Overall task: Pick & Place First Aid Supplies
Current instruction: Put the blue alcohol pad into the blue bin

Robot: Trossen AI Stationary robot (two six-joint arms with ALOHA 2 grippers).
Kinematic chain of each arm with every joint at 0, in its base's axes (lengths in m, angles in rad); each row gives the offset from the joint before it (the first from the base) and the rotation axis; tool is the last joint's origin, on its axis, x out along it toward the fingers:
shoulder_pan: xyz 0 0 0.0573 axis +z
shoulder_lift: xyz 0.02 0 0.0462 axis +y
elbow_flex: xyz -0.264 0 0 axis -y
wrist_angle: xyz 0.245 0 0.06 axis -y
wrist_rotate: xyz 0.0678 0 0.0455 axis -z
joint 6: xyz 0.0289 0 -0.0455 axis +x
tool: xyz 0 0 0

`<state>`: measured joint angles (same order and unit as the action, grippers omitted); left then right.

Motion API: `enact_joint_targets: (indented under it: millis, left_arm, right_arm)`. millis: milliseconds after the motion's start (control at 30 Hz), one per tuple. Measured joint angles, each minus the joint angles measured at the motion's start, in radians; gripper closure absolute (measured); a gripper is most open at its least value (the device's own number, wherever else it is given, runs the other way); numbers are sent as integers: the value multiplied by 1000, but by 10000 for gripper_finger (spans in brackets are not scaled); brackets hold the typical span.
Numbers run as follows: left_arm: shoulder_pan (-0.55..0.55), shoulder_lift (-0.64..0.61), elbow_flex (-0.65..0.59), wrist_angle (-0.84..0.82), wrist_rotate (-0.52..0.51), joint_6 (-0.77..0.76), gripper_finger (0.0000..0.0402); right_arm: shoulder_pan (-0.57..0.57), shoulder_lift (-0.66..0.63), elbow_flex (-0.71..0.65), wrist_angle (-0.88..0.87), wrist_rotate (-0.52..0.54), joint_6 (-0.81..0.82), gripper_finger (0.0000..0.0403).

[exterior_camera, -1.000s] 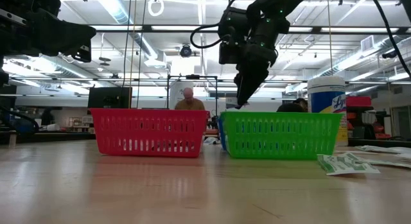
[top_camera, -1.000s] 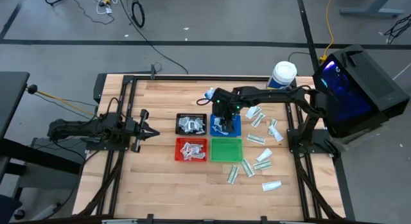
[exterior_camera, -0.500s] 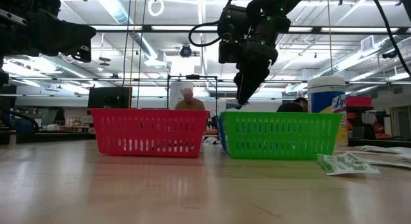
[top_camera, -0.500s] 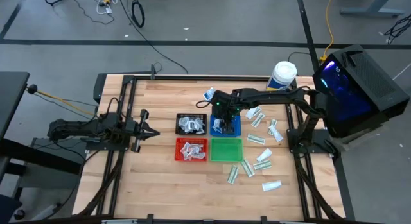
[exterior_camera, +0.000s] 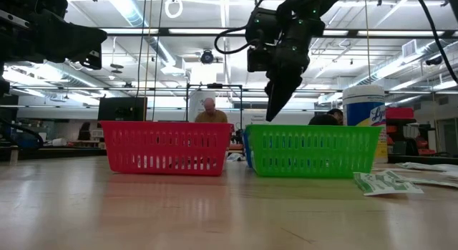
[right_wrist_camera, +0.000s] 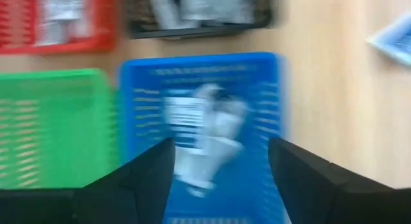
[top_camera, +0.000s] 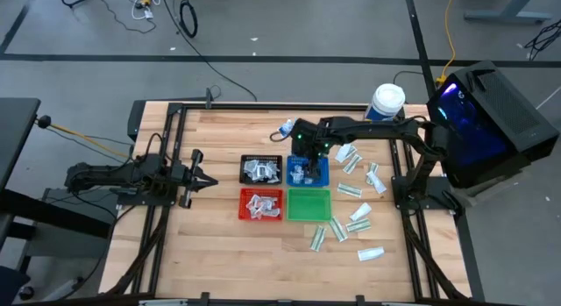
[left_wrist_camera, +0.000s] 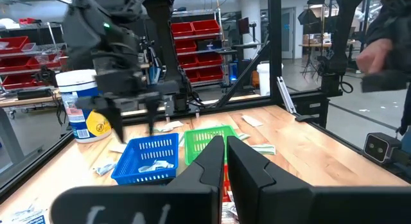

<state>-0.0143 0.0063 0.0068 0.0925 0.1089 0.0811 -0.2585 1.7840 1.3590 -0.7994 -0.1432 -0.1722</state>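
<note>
My right gripper (top_camera: 301, 162) hangs open over the blue tray (top_camera: 321, 176) and points steeply down, with nothing between its fingers (right_wrist_camera: 218, 161). White packets (right_wrist_camera: 202, 134) lie in the blue tray right below it. More packets lie in the black tray (top_camera: 261, 169) and the red tray (top_camera: 261, 204). The green tray (top_camera: 308, 203) shows none. Several white-and-green packets (top_camera: 354, 225) lie loose on the table's right part. My left gripper (top_camera: 214, 181) waits shut and level near the table's left edge.
The four trays stand close together in a square at the table's middle. A big white jar (top_camera: 386, 103) stands at the far right. One bluish packet (top_camera: 286, 129) lies just beyond the blue tray. A dark frame rail (top_camera: 263, 106) borders the table. People show in the room behind.
My right gripper has stayed over the blue tray, and its fingers have spread a little wider.
</note>
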Motion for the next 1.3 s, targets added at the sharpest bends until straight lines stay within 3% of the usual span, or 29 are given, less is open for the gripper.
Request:
enact_joint_targets:
  millis: [167,333,567,667,1000,1167,1300]
  left_arm:
    - [0,0,0,0,0,0,376]
    - [0,0,0,0,0,0,376]
    - [0,0,0,0,0,0,376]
    - [0,0,0,0,0,0,376]
    - [0,0,0,0,0,0,376]
    - [0,0,0,0,0,0,376]
    - [0,0,0,0,0,0,376]
  right_arm:
    - [-54,-31,0,-5,113,-3,153]
    - [-125,-36,1,-11,153,-15,156]
    - [-208,-22,1,-14,188,190,156]
    - [-233,-14,1,-32,180,232,156]
    - [-248,65,1,-50,177,129,156]
    - [-253,119,0,-41,60,115,156]
    - [-265,138,0,-30,69,123,156]
